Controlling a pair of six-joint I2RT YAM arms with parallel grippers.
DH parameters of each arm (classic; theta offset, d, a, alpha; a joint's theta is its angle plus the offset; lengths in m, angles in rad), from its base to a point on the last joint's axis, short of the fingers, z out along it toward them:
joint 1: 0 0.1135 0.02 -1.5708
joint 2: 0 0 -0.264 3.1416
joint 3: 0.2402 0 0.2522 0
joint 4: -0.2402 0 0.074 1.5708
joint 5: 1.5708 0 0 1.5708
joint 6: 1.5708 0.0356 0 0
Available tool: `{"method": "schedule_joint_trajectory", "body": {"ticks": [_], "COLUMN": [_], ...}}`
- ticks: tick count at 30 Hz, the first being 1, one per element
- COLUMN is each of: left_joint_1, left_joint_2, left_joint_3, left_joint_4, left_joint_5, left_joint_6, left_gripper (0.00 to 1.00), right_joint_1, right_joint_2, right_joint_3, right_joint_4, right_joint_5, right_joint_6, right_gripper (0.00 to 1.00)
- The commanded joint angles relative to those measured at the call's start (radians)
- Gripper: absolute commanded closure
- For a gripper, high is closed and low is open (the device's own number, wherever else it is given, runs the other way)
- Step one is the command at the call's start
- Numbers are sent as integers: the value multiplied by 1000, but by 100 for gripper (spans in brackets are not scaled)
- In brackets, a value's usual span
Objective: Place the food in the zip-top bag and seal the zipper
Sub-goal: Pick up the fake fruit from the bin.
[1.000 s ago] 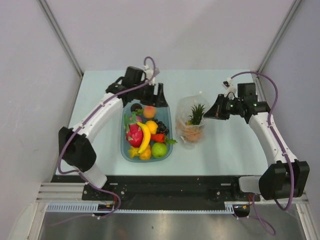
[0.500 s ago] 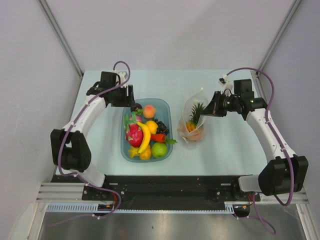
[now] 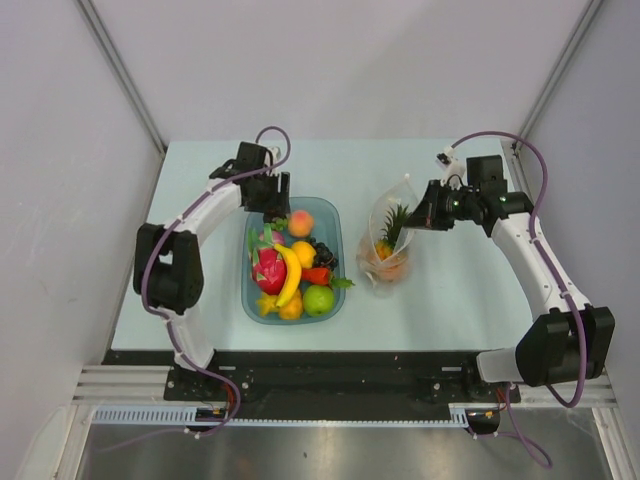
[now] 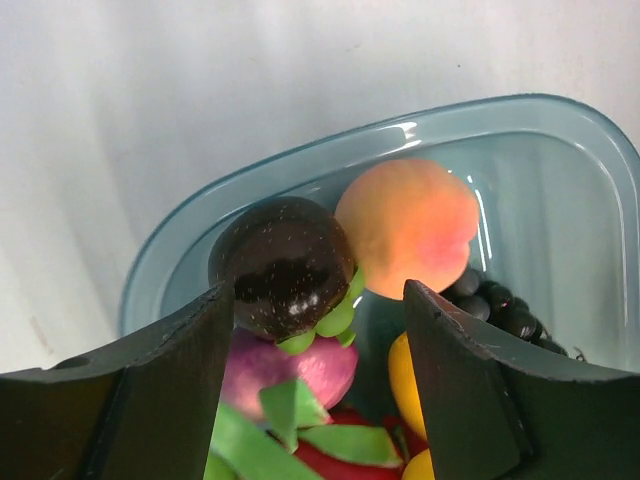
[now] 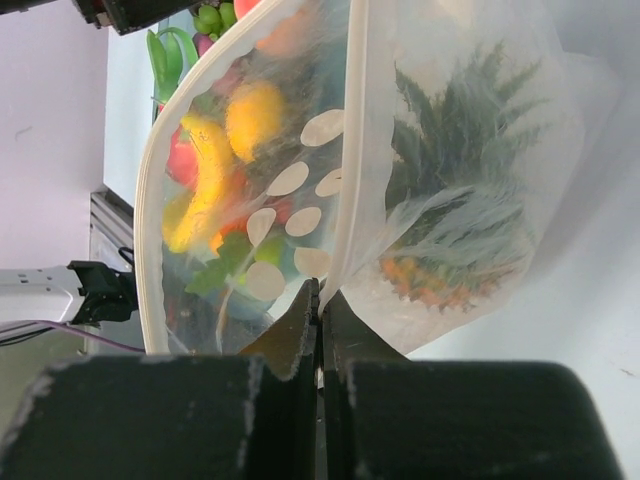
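The left arm [image 3: 200, 215] reaches over the far left corner of the tray [image 4: 400, 122], its jaws wide open and holding nothing. Its fingers [image 4: 160, 390] straddle a dark round fruit [image 4: 283, 265], which sits just beside the left finger and close against the tray's curved corner wall. A peach [image 4: 408, 228] lies just beside that fruit, ahead of the right finger's tip. The rest of the food [image 3: 290, 272] is heaped through the middle and near end of the tray, close to its rims.

The zip-top bag [image 3: 372, 215] stands on the bench [image 3: 470, 290] to the right of the tray, with a narrow strip of bare bench between them. The right arm [image 3: 540, 270] comes in from the right. Its jaws are shut flat on the bag's mouth edge, pinching the zipper [image 5: 352, 130] lip and holding it up. The opposite lip bows away toward the tray, so the mouth gapes. A pineapple [image 5: 450, 210] lies inside the bag. Bare bench runs wide to the right of the bag, and a narrower band lies beyond the tray's far rim.
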Motion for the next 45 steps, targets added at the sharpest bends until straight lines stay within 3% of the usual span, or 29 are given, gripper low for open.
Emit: {"method": "schedule_joint_trajectory", "body": {"ticks": [1,9,21,23,27,32,36,40,45], "left_joint_1": [-19,-40,-95,-108,-103,-83,-118,-222,-382], "left_joint_2": [64,83,118,120,86,-72,-158,-235,-259], "left_joint_3": [58,18,28,17,21,55,141,192,239], "left_joint_4": [-10,1,-13,-1,19,73,77,121,208], "left_joint_5": [-83,-166,-158,-163,-195,-212,-131,143,211], "left_joint_6": [-80,-125,-80,-85,-77,8,61,32,-4], "left_gripper": [27,25,19,23,42,56,60,58,55], "right_joint_1": [3,3,3,4,3,4,3,3,3], "right_joint_2": [-8,-34,-33,-31,-25,-25,-27,-25,-25], "right_joint_3": [57,44,37,40,47,46,43,40,38], "right_joint_4": [-5,-3,-10,-11,-13,-13,-16,-11,-8], "right_joint_5": [13,11,8,7,1,-9,-15,-24,-30], "right_joint_6": [-39,-38,-44,-46,-53,-66,-69,-67,-64], "right_gripper": [100,100,100,100,100,100,100,100,100]}}
